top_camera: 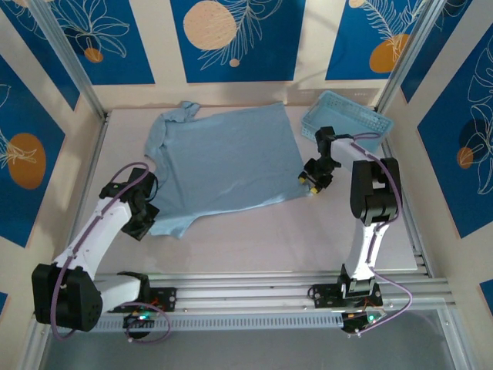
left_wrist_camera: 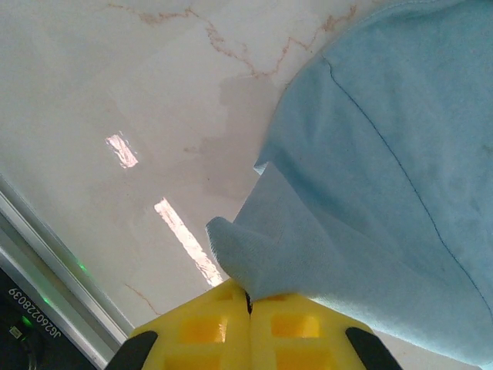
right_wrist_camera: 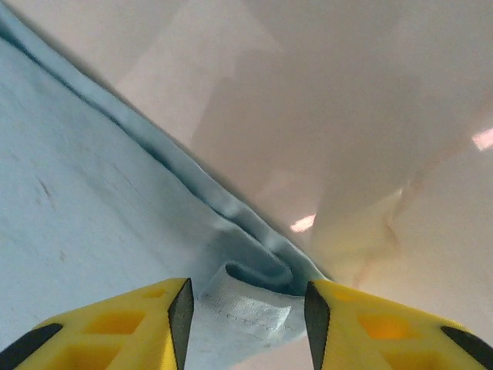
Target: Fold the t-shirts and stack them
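On the table (top_camera: 254,239), one t-shirt (top_camera: 227,162) — left gripper (left_wrist_camera: 248,294) pinching it, right gripper (right_wrist_camera: 246,308) apart.

Light blue t-shirt (top_camera: 231,158); blue lattice basket (top_camera: 347,117)

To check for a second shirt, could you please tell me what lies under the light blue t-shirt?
The pale table shows around the t-shirt. The cloth covers whatever lies beneath its middle, so a second shirt there cannot be ruled out.
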Robot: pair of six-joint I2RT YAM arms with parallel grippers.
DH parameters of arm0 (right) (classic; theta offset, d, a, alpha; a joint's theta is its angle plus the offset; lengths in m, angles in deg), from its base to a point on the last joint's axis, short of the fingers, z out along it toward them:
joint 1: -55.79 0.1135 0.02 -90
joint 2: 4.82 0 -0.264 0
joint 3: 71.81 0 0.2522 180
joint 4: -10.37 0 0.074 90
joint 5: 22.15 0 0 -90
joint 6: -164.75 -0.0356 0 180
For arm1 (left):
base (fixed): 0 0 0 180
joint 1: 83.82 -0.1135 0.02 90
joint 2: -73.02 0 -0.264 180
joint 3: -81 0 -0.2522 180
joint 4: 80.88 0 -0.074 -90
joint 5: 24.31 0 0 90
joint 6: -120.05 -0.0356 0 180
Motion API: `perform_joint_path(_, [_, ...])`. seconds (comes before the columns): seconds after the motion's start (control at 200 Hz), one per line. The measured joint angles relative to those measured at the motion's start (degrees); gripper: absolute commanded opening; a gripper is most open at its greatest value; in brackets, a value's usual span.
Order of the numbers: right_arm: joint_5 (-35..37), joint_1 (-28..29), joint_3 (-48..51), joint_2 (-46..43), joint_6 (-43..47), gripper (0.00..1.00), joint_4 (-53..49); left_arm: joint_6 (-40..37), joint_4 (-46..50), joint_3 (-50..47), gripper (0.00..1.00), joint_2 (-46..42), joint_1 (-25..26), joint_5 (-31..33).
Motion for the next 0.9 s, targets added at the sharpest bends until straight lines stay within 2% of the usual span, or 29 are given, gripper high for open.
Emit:
perform_joint_path(0.24, [0.8,0.5,6.4,-7.8,-0.6,0.45,0.0,0.0,0.0,0.0,0.0,0.0,0.0,0.0])
perform_joint_path(0.58, [0.2,0.5,7.8,-5.6,-2.4,0.46,0.5,0.0,-0.1,0.0,0.0,0.0,0.0,-0.4])
perform_joint_path(0.82, [-0.8,0.5,3.0,0.8,-3.9,0.32,-0.7,0.0,-0.6,0.0,0.0,0.2,0.0,-0.5])
perform_joint_path(0.9, [-0.6,0.8,1.6,1.9,-3.8,0.2,-1.5,0.0,-0.9,0.1,0.0,0.6,0.0,-0.9])
